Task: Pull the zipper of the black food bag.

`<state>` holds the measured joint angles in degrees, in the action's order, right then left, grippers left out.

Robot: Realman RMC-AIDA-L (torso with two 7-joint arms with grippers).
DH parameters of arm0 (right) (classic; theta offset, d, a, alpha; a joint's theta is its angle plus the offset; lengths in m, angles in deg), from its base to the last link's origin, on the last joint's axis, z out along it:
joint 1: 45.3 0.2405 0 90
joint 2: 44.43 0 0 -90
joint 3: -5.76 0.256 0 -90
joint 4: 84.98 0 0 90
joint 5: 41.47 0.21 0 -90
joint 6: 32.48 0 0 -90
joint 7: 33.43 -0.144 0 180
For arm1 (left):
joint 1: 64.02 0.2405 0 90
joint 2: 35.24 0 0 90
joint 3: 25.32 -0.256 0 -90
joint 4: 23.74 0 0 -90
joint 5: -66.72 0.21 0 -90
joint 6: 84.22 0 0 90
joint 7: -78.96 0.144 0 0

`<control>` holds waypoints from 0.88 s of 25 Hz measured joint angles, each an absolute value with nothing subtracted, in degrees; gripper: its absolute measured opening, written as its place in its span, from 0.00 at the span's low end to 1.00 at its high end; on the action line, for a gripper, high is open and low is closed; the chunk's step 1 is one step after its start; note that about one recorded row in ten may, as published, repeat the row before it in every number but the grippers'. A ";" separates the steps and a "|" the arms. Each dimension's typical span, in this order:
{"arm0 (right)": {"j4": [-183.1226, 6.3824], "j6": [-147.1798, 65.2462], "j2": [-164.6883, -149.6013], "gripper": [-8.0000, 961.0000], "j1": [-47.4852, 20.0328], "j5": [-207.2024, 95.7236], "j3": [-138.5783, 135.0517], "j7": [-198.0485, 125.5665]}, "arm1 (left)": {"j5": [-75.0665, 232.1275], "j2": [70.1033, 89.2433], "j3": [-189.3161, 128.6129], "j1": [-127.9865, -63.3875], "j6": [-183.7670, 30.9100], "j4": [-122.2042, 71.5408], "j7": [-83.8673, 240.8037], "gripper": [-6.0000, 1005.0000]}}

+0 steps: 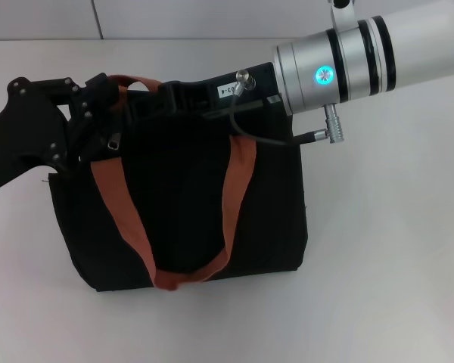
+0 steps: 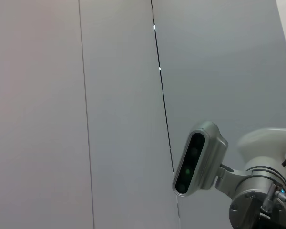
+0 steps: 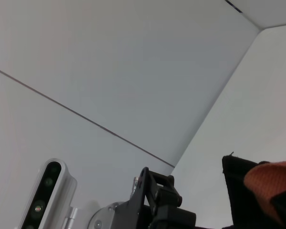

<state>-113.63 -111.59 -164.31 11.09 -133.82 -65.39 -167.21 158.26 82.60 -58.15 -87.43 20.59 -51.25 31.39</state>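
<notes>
Both grippers were up at the top edge of the black food bag (image 1: 181, 219), which sat on the white table (image 1: 386, 287). On one end, the left gripper (image 1: 98, 113) was down by the zipper (image 1: 113, 144), whose small silver tab hung just beside its black fingers. I could not tell if those fingers were pinched on the tab or apart. At the same end, the right gripper (image 1: 204, 102) pressed on the bag's top, and I could not tell how its fingers stood either. One orange strap (image 1: 227, 219) hung down the front. I think the pull had barely begun, since the tab sat at the bag's end, with nearly the whole track left.
</notes>
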 joint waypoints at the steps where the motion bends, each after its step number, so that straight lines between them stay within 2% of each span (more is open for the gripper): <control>1: -113.88 -111.49 -164.31 0.37 11.01 -133.35 -65.57 -167.21 | 158.23 82.61 -58.09 -87.44 20.58 -51.25 31.39 0.03; 22: -115.57 -111.41 -164.31 0.36 9.24 -133.32 -65.77 -166.97 | 158.17 82.70 -56.26 -87.62 20.29 -50.60 31.24 0.03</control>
